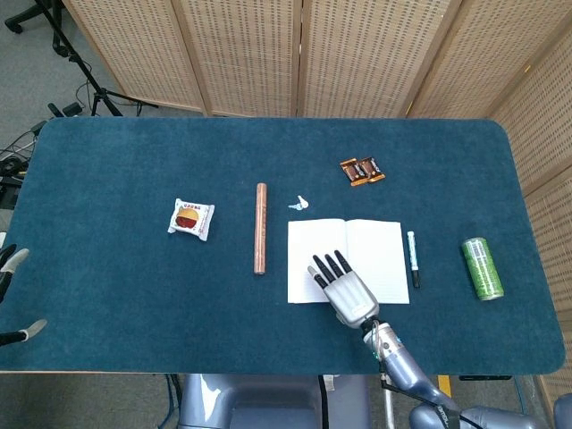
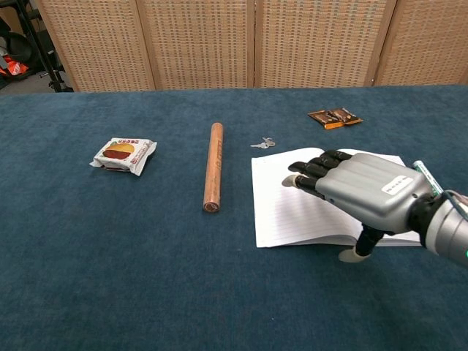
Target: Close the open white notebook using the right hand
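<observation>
The white notebook (image 1: pixel 371 246) (image 2: pixel 278 208) lies open and flat on the blue table, right of centre. My right hand (image 1: pixel 341 288) (image 2: pixel 355 189) hovers palm down over the near part of its left page, fingers stretched out and apart, holding nothing. Whether it touches the paper I cannot tell. Of my left hand (image 1: pixel 11 295) only some fingertips show at the head view's left edge, apart and empty; the chest view does not show it.
A marker pen (image 1: pixel 412 257) (image 2: pixel 425 172) lies just right of the notebook, a green can (image 1: pixel 482 267) further right. A brown cylinder (image 1: pixel 260 227) (image 2: pixel 213 175), small keys (image 1: pixel 298 203) (image 2: pixel 263 143), a snack packet (image 1: pixel 191 218) (image 2: pixel 123 154) and chocolate bars (image 1: pixel 361 170) (image 2: pixel 334 116) lie around.
</observation>
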Controlling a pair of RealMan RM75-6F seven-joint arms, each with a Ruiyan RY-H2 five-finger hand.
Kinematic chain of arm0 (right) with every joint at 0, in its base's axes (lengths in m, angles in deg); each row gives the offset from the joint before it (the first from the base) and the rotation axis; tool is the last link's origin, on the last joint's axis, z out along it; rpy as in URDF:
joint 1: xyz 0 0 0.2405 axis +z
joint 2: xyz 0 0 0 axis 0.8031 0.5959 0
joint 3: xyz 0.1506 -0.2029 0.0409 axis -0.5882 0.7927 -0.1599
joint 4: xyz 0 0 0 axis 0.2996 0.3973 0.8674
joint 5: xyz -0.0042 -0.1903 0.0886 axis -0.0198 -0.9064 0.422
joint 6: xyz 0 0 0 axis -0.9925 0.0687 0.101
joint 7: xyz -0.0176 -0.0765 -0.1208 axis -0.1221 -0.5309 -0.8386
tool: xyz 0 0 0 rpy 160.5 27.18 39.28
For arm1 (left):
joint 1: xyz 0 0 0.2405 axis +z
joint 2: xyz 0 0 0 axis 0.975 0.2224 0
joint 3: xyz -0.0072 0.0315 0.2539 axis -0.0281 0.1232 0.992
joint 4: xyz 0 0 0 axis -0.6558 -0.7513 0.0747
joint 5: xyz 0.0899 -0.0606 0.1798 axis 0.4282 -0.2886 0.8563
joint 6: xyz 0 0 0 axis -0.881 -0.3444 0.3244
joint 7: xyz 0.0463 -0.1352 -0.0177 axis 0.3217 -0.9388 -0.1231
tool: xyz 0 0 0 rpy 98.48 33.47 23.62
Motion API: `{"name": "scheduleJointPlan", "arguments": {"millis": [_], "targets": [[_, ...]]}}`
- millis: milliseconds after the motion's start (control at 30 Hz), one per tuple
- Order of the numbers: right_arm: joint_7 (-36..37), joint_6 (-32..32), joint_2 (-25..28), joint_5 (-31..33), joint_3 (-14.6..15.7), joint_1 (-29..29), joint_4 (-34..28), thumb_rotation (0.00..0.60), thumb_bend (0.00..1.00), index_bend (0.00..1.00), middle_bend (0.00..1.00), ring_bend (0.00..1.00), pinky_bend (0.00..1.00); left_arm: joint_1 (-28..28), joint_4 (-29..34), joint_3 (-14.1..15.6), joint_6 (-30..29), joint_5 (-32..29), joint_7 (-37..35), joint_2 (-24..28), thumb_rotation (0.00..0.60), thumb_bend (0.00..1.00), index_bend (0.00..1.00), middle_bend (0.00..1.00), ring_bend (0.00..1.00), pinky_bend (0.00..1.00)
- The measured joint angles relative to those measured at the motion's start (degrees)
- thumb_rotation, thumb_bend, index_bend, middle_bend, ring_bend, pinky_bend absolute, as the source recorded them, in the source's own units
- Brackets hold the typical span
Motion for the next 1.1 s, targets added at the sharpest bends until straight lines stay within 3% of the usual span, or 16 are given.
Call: {"name": "scheduleJointPlan", "arguments": {"millis": [433,900,1000,1100], "targets": [[-7.86,-3.42,-5.85,8.22,-1.26,4.15,2.7,0.6,0.0,0.0,0.0,0.0,0.0,0.25,-0.83,-0.09,-0.29,0.14,-3.72,1.07,0.6,0.0,0.0,0.0,0.0,0.0],[-13.08,-6.14,-8.69,13.71,0.1,6.87,5.41,0.6,0.0,0.0,0.0,0.0,0.0,0.36,-1.15,-0.12,-0.48,0.3,-4.91,1.37,0.6,0.0,0.0,0.0,0.0,0.0],[-12.94,-6.64,-8.99,13.1,0.27,7.38,6.47,0.6,0.08,0.05,0.0,0.0,0.0,0.34,-1.19,-0.13,-0.42,0.3,-5.09,1.41,0.6,0.0,0.0,0.0,0.0,0.0],[-12.26,-7.31,-9.44,11.66,0.6,7.78,8.18,0.6,0.24,0.12,0.05,0.0,0.01,0.32,-1.21,-0.15,-0.38,0.24,-5.24,1.47,0.6,0.0,0.0,0.0,0.0,0.0]]}}
